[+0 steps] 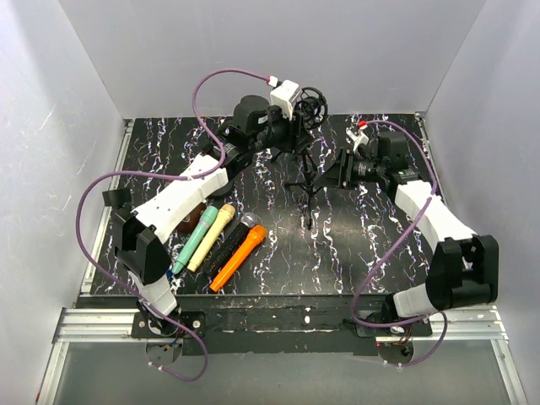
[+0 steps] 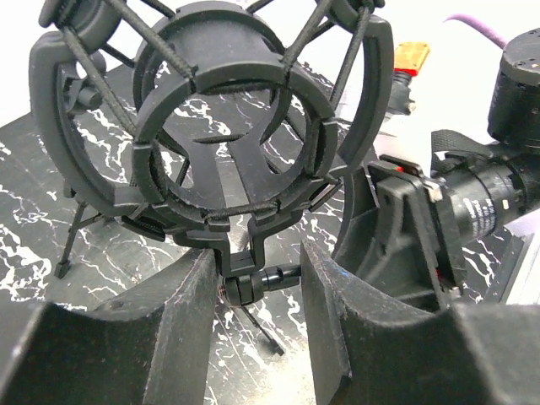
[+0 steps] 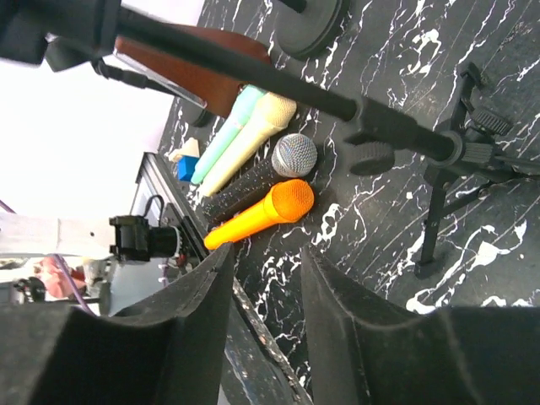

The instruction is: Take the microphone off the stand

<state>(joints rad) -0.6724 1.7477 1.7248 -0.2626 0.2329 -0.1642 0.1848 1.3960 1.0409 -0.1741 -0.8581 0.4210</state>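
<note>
The black tripod stand (image 1: 308, 181) rises mid-table, with its round shock mount (image 1: 313, 105) at the top. In the left wrist view the mount's ring (image 2: 375, 84) holds nothing. My left gripper (image 2: 257, 270) is shut on the stand's swivel joint (image 2: 245, 283) just under the ring. Several microphones lie side by side on the table's left: orange (image 1: 239, 257), black with a silver grille (image 1: 228, 245), cream (image 1: 213, 236) and teal (image 1: 196, 239). My right gripper (image 1: 337, 171) hovers just right of the stand, open and empty, with the stand's pole (image 3: 253, 72) beyond its fingers.
A brown block (image 3: 194, 80) lies behind the row of microphones, under my left arm. The tripod's legs (image 3: 434, 211) spread across the table's middle. White walls close off the back and both sides. In the left wrist view the right arm's wrist (image 2: 481, 202) is close on the right.
</note>
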